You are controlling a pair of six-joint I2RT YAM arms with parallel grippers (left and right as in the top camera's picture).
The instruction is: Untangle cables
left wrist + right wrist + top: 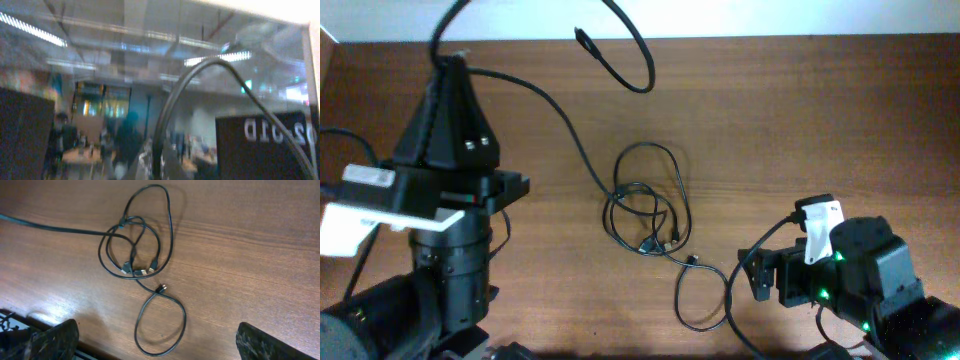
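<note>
the left arm (445, 200) is standing tall at the left side of the worktop (820, 120), its forearm tilting up and away toward the far edge, with the left hand (450, 65) sitting at its raised tip. that hand is pressed together, and it is seemingly pinching the long cord (560, 120), which is sloping down from the tip to the middle of the worktop. the left wrist view is facing up into the room, blurred, and only that cord (170, 105) is arching up from the bottom centre. a further stretch of cord is looping in the air near the far edge, and its plug end (580, 37) is hanging free. the right arm (870, 280) is crouching low at the near right corner, pointing its right hand (752, 273) leftward along the worktop. its fingers (50, 340) are spreading wide apart at the bottom corners of the right wrist view, gripping nothing. the cables (645, 215) are lying in the middle of the worktop as a loose knot of overlapping loops, several plugs (137, 271) clustering on its near side. one loose loop (705, 300) is trailing out of the knot toward the right hand, lying well below the open fingers without touching them.
</note>
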